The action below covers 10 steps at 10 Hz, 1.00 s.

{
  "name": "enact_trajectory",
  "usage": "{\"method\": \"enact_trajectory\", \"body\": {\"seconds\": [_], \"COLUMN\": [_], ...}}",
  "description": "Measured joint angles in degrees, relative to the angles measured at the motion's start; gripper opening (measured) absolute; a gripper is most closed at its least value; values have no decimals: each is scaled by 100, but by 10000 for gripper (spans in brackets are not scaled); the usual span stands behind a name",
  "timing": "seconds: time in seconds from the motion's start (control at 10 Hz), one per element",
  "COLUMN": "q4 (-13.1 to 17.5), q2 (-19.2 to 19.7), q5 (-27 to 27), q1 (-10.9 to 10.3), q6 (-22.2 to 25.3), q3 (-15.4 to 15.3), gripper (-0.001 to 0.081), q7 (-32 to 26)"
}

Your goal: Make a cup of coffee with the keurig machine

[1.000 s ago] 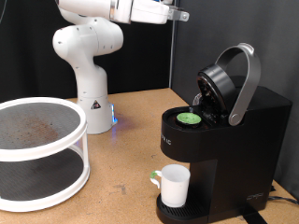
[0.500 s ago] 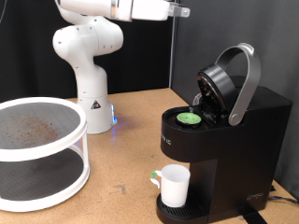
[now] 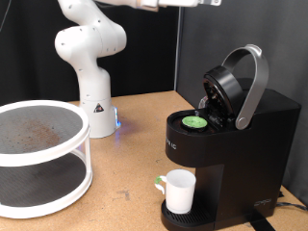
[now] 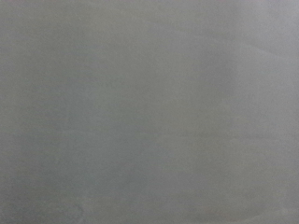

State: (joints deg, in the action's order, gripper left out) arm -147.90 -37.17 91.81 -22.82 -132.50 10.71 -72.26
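The keurig machine (image 3: pixel 241 135) stands at the exterior view's right with its arched grey lid handle (image 3: pixel 252 82) raised open. A pod with a green top (image 3: pixel 195 121) sits in the open chamber. The cup (image 3: pixel 178 190), white with a pale green handle, stands on the drip tray under the spout. The arm reaches along the exterior view's top edge (image 3: pixel 178 3); the gripper is partly in view there. The wrist view shows only a plain grey surface, no fingers.
A white two-tier round rack (image 3: pixel 40 154) stands at the exterior view's left on the wooden table (image 3: pixel 130 154). The robot base (image 3: pixel 93 67) stands behind it, with a blue light near its foot. A dark curtain hangs behind.
The arm has moved up and to the exterior view's right, so the hand is only partly in view at the top edge. Machine, pod and cup have not moved.
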Motion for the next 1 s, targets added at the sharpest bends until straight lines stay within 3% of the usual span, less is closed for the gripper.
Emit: {"method": "enact_trajectory", "body": {"seconds": [0.3,0.4,0.5,0.6,0.7,0.9,1.0], "q4": [446,595,738,875,1009,1259,1378], "q2": [449,603,766,931,1101,1445,1621], "q5": [113,133,109,77,37,-93,-148], "q1": [-26,-28,-29,-30,-31,-36,-37], "q6": [-379,-537,-629,-670,-716,-762,-771], "q3": [-334,-458,-559,-641,-720,-872,-943], "gripper": [803,720,720,536,536,217,217], "q7": [-10,-57,-65,-66,-73,-37,-5]}}
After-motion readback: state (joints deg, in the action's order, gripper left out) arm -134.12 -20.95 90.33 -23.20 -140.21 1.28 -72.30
